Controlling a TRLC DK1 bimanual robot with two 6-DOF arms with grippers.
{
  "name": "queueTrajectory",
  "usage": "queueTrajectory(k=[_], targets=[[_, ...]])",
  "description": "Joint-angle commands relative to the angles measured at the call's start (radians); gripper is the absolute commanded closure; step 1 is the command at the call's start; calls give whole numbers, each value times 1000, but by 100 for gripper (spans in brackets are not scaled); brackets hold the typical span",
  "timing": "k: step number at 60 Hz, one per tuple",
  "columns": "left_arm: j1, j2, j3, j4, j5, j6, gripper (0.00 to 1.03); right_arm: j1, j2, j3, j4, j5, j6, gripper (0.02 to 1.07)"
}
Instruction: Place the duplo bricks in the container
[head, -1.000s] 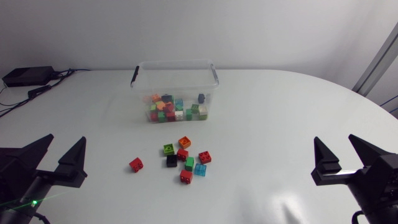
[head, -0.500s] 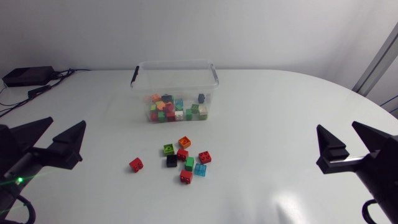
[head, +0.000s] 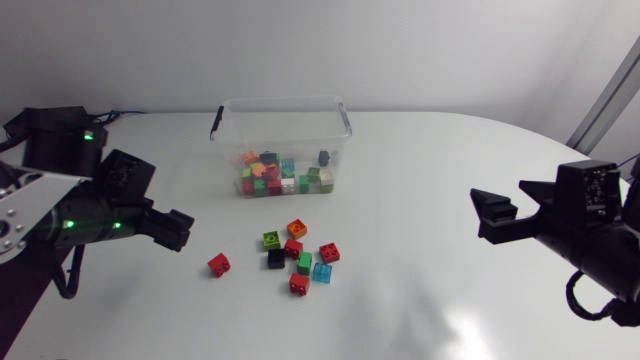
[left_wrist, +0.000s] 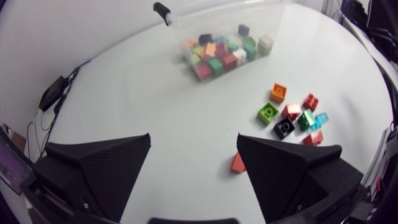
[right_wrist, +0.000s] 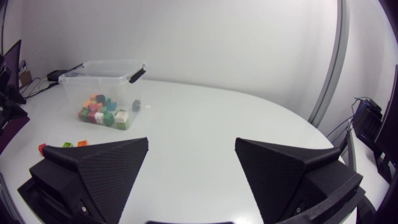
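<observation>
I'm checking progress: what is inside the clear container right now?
The container holds a pile of mixed duplo bricks: red, green, orange, white, dark blue. Any bricks underneath others are covered, so no exact count.

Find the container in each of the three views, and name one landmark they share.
Head view: container at the table's far middle, beyond the loose bricks.
Left wrist view: container far across the table, beyond the loose bricks.
Right wrist view: container far off, near the few loose bricks that show.
Shared landmark: the loose bricks lying on the table.
</observation>
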Motion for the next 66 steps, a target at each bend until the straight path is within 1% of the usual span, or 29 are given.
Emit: queueTrajectory(k=[1, 10, 14, 19, 20, 23, 25, 27, 30, 35, 39, 41, 45, 50, 53, 57, 59, 60, 65, 66], targets=[[-11, 117, 66, -52, -6, 82, 7, 16, 58, 60, -45, 9, 10, 7], [-18, 262, 115, -115, 31, 103, 8, 26, 182, 159, -177, -19, 8, 7], [-42, 316, 130, -144, 43, 105, 8, 31, 241, 202, -232, -39, 1, 7], [-54, 374, 156, -186, 66, 105, 9, 36, 268, 224, -258, -88, -79, 7], [-54, 394, 169, -199, 88, 106, 12, 37, 268, 224, -259, -89, -96, 7], [-54, 419, 182, -219, 122, 114, 13, 53, 268, 232, -279, -86, -153, 7], [-54, 427, 187, -224, 129, 120, 14, 65, 279, 244, -309, -83, -217, 7], [-54, 442, 195, -232, 137, 126, 16, 76, 300, 258, -351, -83, -323, 7], [-57, 460, 201, -235, 140, 128, 17, 80, 336, 268, -362, -86, -335, 7], [-74, 500, 209, -236, 140, 129, 17, 85, 392, 278, -370, -120, -343, 7], [-74, 532, 219, -236, 139, 132, 17, 126, 422, 290, -390, -121, -346, 7], [-74, 545, 225, -236, 140, 137, 21, 140, 432, 298, -404, -126, -349, 7], [-74, 563, 235, -235, 140, 143, 23, 168, 451, 314, -425, -135, -349, 7], [-74, 582, 241, -232, 140, 147, 29, 198, 475, 331, -425, -135, -345, 7], [-74, 589, 241, -219, 140, 147, 30, 214, 494, 339, -425, -137, -345, 10], [-74, 598, 242, -209, 139, 149, 30, 235, 509, 339, -417, -137, -349, 10], [-76, 603, 241, -202, 140, 152, 34, 246, 518, 339, -414, -137, -351, 10], [-76, 609, 242, -196, 140, 155, 39, 250, 523, 340, -413, -137, -349, 10], [-76, 626, 242, -179, 140, 157, 48, 272, 541, 342, -399, -137, -348, 13], [-76, 629, 241, -173, 140, 158, 52, 275, 544, 344, -399, -138, -348, 13]])
